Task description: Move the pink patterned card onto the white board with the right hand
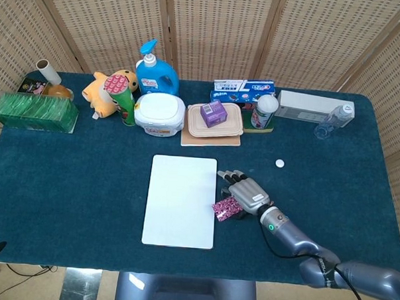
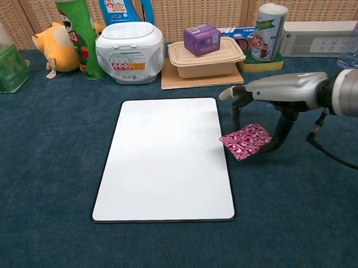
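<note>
Water bottle [image 2: 353, 48] cut by chest view's right edge

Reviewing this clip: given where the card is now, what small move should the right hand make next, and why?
Probably carry it a little further toward the robot's left before lowering. The right hand holds the pink card lifted and tilted, and the card only reaches the right edge of the white board, so most of it hangs over the blue cloth.
</note>
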`<state>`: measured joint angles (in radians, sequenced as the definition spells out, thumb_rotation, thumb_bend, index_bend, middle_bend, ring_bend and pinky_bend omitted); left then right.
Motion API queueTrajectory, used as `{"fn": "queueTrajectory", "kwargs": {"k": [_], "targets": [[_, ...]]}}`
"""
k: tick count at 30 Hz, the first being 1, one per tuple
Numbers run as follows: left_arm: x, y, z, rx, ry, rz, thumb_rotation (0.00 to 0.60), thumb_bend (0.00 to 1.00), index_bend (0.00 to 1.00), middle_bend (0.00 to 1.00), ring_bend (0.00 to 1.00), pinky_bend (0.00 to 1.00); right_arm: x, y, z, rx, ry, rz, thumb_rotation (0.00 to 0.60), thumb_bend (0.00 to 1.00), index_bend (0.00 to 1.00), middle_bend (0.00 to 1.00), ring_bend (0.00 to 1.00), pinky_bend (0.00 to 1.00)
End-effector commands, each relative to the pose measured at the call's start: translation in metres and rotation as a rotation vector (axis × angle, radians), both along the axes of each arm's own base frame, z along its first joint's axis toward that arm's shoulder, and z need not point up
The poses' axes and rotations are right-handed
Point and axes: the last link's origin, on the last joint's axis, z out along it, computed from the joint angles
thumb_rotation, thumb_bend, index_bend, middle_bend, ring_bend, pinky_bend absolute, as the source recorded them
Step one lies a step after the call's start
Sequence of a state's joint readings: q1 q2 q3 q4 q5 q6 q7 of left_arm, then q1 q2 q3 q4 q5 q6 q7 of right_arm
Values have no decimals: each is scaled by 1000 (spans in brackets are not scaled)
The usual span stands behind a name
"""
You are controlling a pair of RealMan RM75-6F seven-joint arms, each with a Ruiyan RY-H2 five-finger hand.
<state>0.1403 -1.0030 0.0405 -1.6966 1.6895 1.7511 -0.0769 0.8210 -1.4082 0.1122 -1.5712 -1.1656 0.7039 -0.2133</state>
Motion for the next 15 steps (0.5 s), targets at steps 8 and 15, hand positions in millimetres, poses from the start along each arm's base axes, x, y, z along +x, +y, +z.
{"fn": "queueTrajectory", "kwargs": {"k": [8, 15], "targets": [[-2, -1, 4, 0, -17, -6, 600, 49, 0, 0, 0, 24, 86, -4, -40, -14, -22, -14, 600, 290, 445, 16, 0, 0], [-3, -1, 5, -13, -28, -6, 600, 48, 0, 0, 0, 24, 103, -1, -63, -43, 50, -69, 600, 291, 445, 16, 0, 0]]}}
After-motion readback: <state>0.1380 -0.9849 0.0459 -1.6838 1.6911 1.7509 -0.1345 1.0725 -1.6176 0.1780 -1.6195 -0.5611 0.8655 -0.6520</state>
